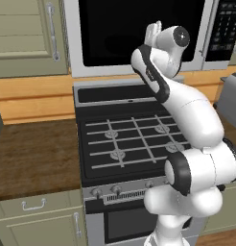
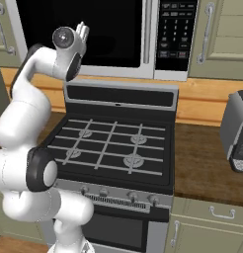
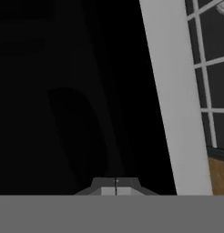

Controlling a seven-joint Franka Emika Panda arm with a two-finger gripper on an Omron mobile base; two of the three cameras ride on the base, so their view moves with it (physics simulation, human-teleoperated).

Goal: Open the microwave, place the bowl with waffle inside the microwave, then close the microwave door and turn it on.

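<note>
You have the microwave mounted above the stove, and the microwave door is closed, its black glass filling the silver frame. The long bar handle stands upright at the 3 o'clock edge of the door, just beside the black button panel. Your arm reaches up from the base, and the fingers are pressed together with no gap between them, holding nothing. In the hand view they point at the dark glass, with the door's silver frame running past at 2 o'clock and the stove grates beyond it. In the left base view the hand sits at the lower part of the window, toward 4 o'clock of the glass. A grey coffee machine stands on the counter at 3 o'clock of the stove. You cannot see the bowl from these angles
</note>
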